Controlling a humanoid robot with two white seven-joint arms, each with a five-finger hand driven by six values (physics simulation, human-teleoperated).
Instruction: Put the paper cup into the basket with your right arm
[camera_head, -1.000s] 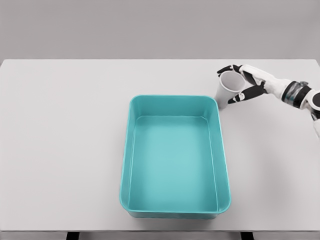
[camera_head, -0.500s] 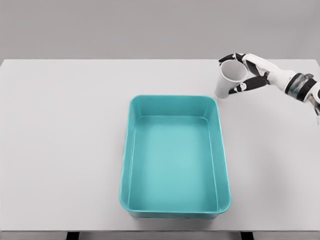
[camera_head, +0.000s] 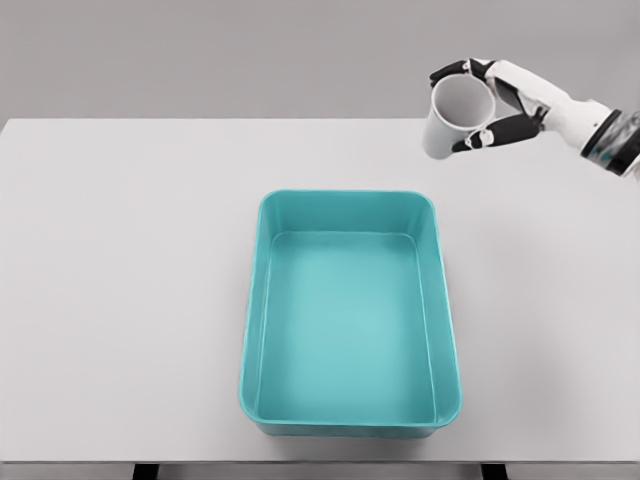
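Head view, looking down on a pale grey table (camera_head: 130, 300) against a plain grey backdrop. Right hand (camera_head: 490, 105) now higher than half a second ago, raised from just past the basket's far right corner to the level of the table's far edge, at upper right of frame. Paper cup (camera_head: 452, 117) lifted with it, clear of the table surface and held in the air, well apart from the basket. Cup shifted slightly left and tipped further, its open mouth turned up and toward the camera, base pointing down and to the left.

Dark-tipped fingers (camera_head: 450, 71) clamped around the paper cup: some curled over the upper rim, others pressed against the lower right side of the wall. White forearm reaching in from the right edge.

Paper cup plain white, tapered, wider at the mouth, with a shaded grey interior visible through the round opening; nothing seen inside.

Teal rectangular basket (camera_head: 252, 330) with rounded corners, unmoved at the centre of the table, long side running away from the camera, inner floor bare
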